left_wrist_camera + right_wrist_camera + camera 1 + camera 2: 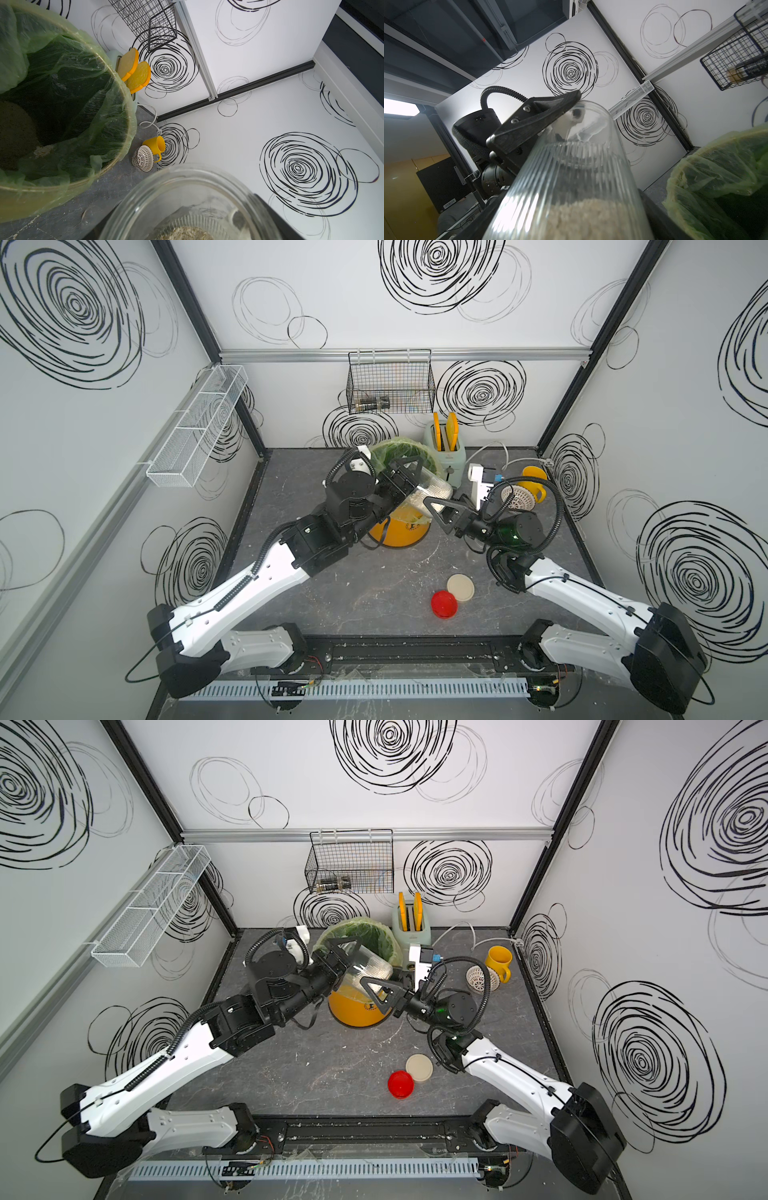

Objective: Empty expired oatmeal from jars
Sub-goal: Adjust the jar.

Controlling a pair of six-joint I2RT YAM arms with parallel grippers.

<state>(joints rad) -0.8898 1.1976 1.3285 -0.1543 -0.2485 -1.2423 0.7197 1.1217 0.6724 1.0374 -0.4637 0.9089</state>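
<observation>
My left gripper is clamped on the ribbed glass jar, mid-frame in both top views by the orange bucket. My right gripper straddles its other end, and I cannot tell if it grips. The oatmeal pools inside. I should make sure of that hold, then tip slowly over the bucket's opening.

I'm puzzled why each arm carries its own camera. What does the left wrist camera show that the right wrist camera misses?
Only left wrist: the yellow mug, the white strainer beside it, the toast slices. Only right wrist: a finger of the left gripper lying on the jar, and the white mesh shelf. Both: the jar, oatmeal inside it, the green liner, the black wire basket.
</observation>
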